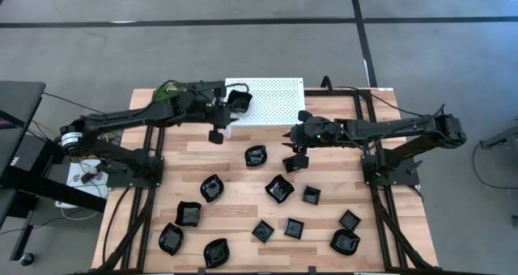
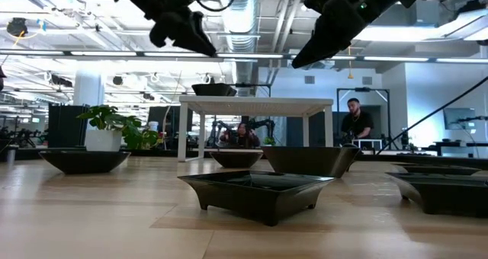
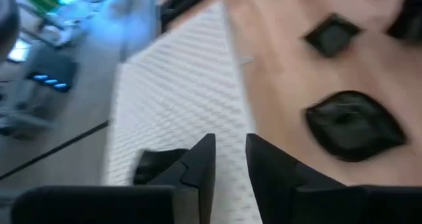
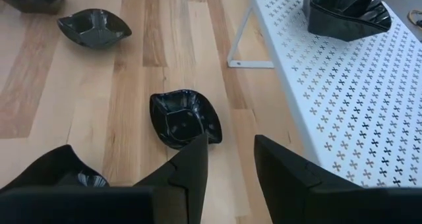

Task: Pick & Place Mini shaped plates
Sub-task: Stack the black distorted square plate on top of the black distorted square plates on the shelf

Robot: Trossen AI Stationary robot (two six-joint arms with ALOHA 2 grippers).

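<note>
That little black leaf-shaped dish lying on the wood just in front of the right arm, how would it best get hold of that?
By its raised rim, coming down from above. The leaf-shaped dish lies flat and open side up on the table, apart from the other dishes, so one finger could probably slip inside the bowl and the other outside. The right end effector already hovers open near it.

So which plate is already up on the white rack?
The single black plate at the white rack's left end, beside the left tool; every other plate sits on the wooden table.

The right claw (image 4: 227,165), fingers apart, hangs to the right of a leaf-shaped plate (image 4: 184,118) beside the white rack (image 4: 343,99).
</note>
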